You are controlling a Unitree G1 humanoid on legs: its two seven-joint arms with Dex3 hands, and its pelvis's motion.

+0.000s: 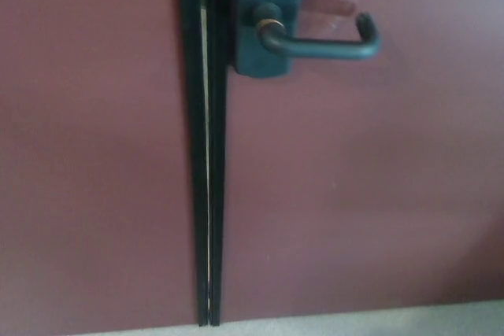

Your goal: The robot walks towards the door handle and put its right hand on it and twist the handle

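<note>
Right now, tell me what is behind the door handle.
Behind the door handle sits its dark backplate, fixed to the dark red door. The handle's reflection shows on the door. The plate covers whatever lies beneath it.

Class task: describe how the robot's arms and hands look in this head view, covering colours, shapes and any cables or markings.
Neither arm nor hand shows in this view, so their look cannot be described. The picture holds only a dark red door, a dark lever handle on its dark plate, the black door edge, and a pale strip of floor.
</note>
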